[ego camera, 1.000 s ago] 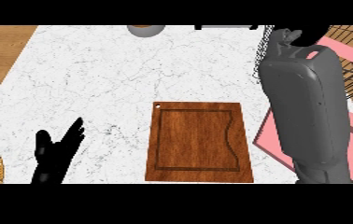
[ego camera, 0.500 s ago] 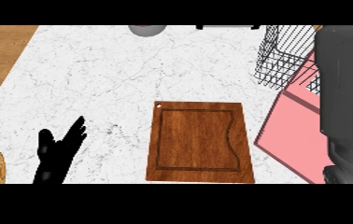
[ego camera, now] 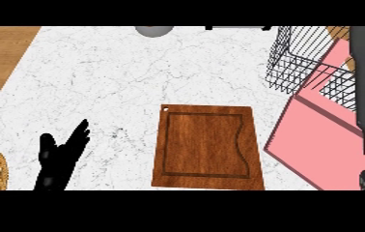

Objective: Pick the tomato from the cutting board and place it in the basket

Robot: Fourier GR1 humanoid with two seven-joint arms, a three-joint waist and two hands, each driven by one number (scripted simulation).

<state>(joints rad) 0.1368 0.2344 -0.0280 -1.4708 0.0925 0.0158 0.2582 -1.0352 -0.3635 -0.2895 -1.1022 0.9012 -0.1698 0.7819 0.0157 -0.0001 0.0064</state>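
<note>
Cutting board [ego camera: 208, 148] bare, can't see tomato. Basket [ego camera: 306, 62] far right, nearer my R arm. L hand [ego camera: 61, 161] resting, fingers straight. R fingers: can't tell.

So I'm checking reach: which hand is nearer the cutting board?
Left. The left hand rests open on the counter just left of the cutting board. Of the right arm only a grey sliver shows at the right edge, its hand unseen.

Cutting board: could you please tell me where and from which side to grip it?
Probably the left long edge, from the left: the cutting board lies flat, so only an edge offers purchase; bare counter borders that side, and the open left hand is nearest. The right edge crowds the pink mat.
</note>
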